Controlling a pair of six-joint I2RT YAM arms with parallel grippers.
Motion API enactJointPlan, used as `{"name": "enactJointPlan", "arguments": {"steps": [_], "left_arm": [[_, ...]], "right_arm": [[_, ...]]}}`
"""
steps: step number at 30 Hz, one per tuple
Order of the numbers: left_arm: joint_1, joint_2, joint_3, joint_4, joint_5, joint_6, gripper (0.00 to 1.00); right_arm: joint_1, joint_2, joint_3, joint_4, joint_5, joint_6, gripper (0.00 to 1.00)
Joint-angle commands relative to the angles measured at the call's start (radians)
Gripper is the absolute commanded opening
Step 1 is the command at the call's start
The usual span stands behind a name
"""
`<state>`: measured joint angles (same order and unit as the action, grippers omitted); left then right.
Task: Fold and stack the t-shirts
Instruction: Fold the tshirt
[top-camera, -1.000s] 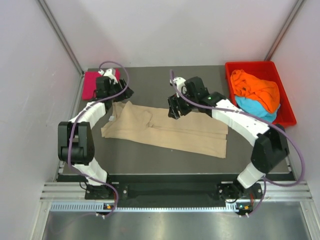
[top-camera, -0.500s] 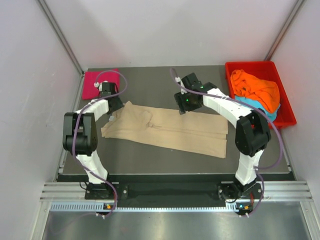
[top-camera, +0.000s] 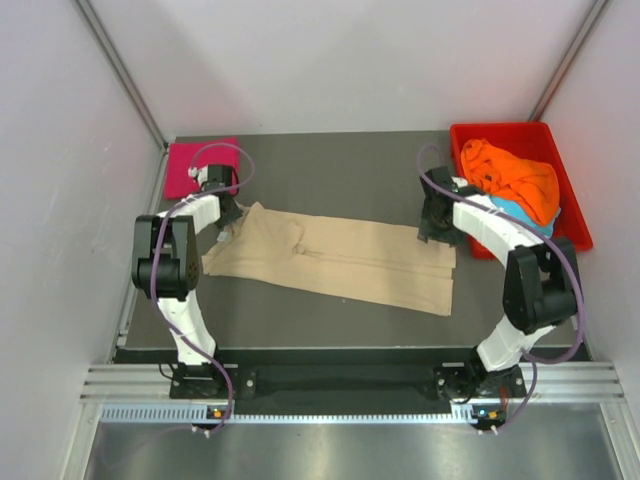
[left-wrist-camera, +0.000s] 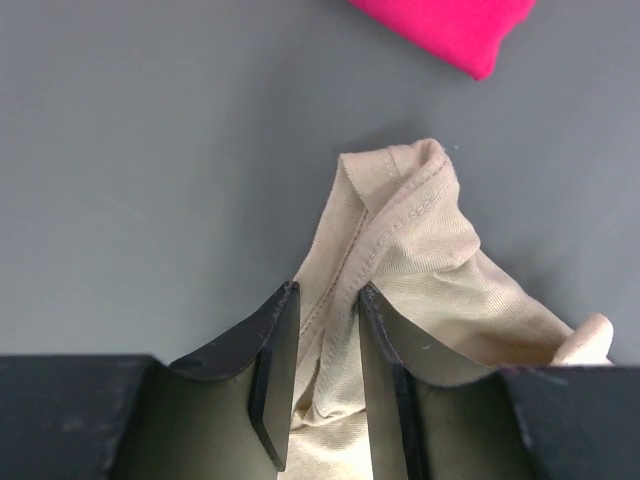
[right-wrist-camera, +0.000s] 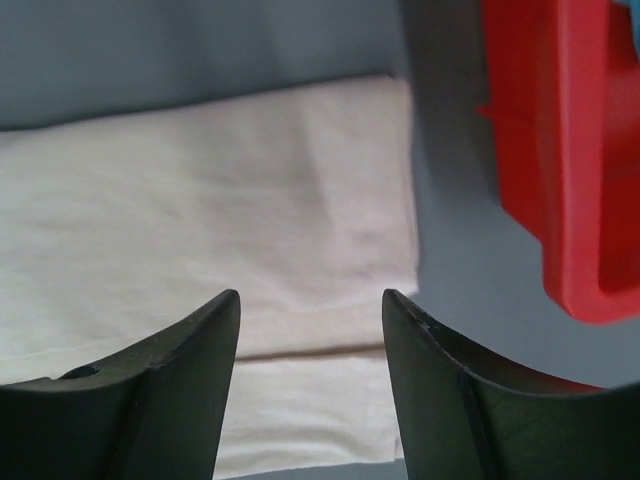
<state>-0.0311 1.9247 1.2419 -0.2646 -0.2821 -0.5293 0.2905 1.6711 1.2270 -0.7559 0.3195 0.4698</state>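
Spreading across most of the top view is one dark grey table (top-camera: 330, 170), with four t-shirts, one tray and two arms on or over it.

One beige shirt (top-camera: 340, 260) lies on the middle of the table, folded into a long band that runs from left to right and slants slightly toward the near right. One red tray (top-camera: 460, 135) sits at the far right corner and holds two bunched shirts: one orange shirt (top-camera: 515, 180) on top and one blue shirt (top-camera: 500, 212) showing under its near edge. One pink shirt (top-camera: 185, 168) lies folded flat at the far left corner, apart from the beige one.

Two arms reach in from the near edge, one to each end of the beige shirt. The left gripper (top-camera: 228, 215) is down at the shirt's far left corner. In its wrist view the two dark fingers (left-wrist-camera: 275, 370) stand narrow, with a raised ridge of stitched beige hem between them, and the left gripper (left-wrist-camera: 328, 295) is closing around that fold. The right gripper (top-camera: 432, 228) is at the shirt's far right corner, just beside the tray. Its wrist view shows the right gripper (right-wrist-camera: 312, 300) with jaws wide and nothing between them, only flat beige cloth below.

One small white label (top-camera: 220, 238) shows at the shirt's left end.
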Motion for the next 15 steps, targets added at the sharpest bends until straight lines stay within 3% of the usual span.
{"name": "enactJointPlan", "arguments": {"steps": [1,5,15], "left_arm": [[0.020,0.005,0.039,-0.015,-0.025,-0.015,0.35],[0.023,0.007,0.044,-0.012,-0.012,-0.020,0.35],[0.023,0.045,0.060,-0.016,0.040,-0.026,0.31]], "right_arm": [[-0.054,-0.103,-0.104,0.021,0.090,0.161,0.59],[-0.088,-0.178,-0.234,0.151,0.035,0.188,0.59],[-0.129,-0.246,-0.379,0.296,-0.042,0.201,0.59]]}}
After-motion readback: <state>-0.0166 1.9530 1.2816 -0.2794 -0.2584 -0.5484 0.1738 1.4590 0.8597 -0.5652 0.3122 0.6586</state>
